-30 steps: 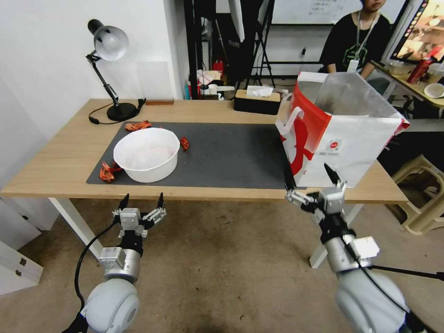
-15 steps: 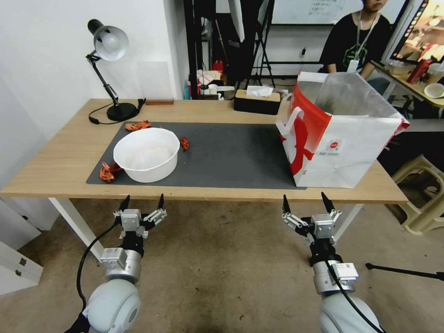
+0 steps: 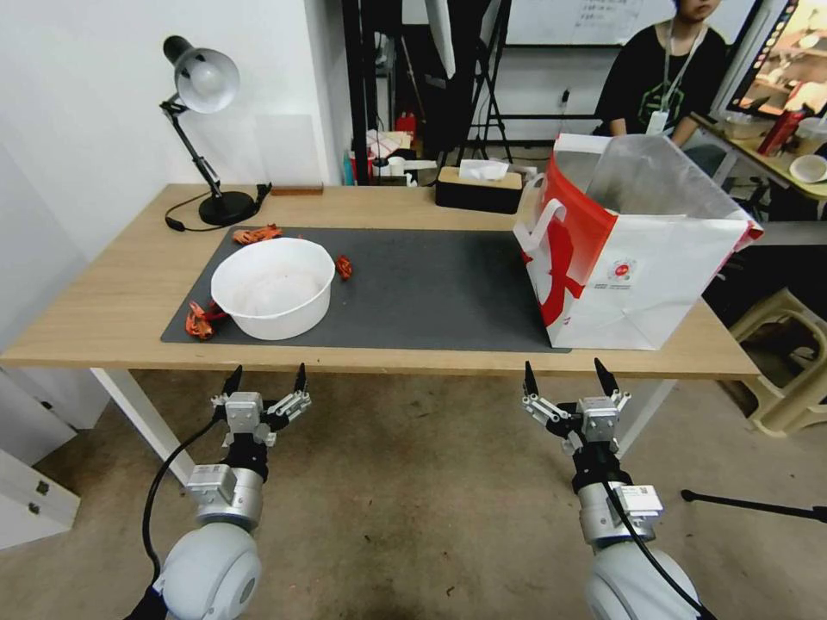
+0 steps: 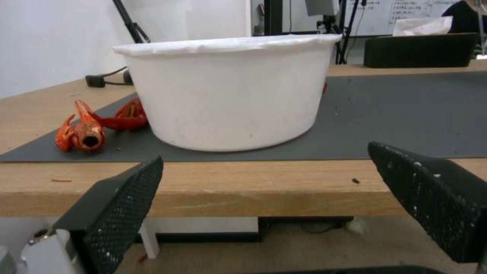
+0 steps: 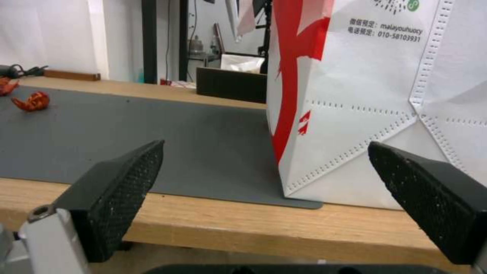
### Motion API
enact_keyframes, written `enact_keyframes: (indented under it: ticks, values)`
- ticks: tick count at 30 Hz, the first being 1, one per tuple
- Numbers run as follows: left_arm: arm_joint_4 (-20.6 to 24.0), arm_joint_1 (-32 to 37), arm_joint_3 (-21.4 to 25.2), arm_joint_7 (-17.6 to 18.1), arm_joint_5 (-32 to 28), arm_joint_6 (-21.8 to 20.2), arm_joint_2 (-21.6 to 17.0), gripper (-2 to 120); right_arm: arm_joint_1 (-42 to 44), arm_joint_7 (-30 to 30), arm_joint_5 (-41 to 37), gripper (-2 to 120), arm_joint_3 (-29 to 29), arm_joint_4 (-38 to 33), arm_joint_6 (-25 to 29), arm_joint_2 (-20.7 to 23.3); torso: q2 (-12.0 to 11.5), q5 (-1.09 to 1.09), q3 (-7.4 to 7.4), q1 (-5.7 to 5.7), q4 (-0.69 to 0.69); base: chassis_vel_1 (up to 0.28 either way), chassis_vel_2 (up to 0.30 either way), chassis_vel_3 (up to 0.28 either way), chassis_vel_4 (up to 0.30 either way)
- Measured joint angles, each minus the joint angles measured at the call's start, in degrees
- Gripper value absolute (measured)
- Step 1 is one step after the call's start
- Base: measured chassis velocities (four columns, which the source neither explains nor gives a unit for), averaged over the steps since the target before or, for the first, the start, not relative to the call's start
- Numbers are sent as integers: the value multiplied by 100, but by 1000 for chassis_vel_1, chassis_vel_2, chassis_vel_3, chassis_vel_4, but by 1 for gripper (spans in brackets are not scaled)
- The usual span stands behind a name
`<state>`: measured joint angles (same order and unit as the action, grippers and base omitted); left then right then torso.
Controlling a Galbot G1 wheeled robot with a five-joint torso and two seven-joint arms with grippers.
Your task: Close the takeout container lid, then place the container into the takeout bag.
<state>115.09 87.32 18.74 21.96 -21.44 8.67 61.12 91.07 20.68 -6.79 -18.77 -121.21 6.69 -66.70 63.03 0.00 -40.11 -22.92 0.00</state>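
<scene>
Starting at the far left of the wooden table [image 3: 112, 301], you have a black desk lamp [image 3: 205, 86] standing near the wall, its base on the tabletop just beyond a dark grey mat [image 3: 413, 288]. On the left part of that mat sits a large round white bowl [image 3: 273, 287], with small orange-red crayfish shells [image 3: 200, 320] lying close around it, some at its near left and some at its far side. Your left gripper [image 3: 264, 377] points level just in front of the near table edge, in front of the bowl, its two black fingers [image 4: 114, 205] spread wide apart and holding nothing. Moving right, the middle of the mat is bare, and a dark tissue box [image 3: 479, 188] rests at the far edge of the table. Your right gripper [image 3: 568, 377] also points level in front of the near table edge, jaws spread wide and empty, just in front of the takeout bag [image 3: 642, 275]. That bag stands upright on the right end of the table, its left corner on the mat, mouth open to show the silver lining, red side facing left. You cannot tell where the takeout container is; the inside of the bag is hidden.
</scene>
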Motion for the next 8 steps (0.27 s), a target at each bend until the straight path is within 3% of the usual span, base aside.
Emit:
enact_keyframes:
  ticks: [8]
  values:
    - [3, 1, 1, -1, 0, 1, 0, 100, -3, -6, -4, 100, -4, -6, -6, 2, -1, 0, 0, -2, 0, 0, 0, 0, 0]
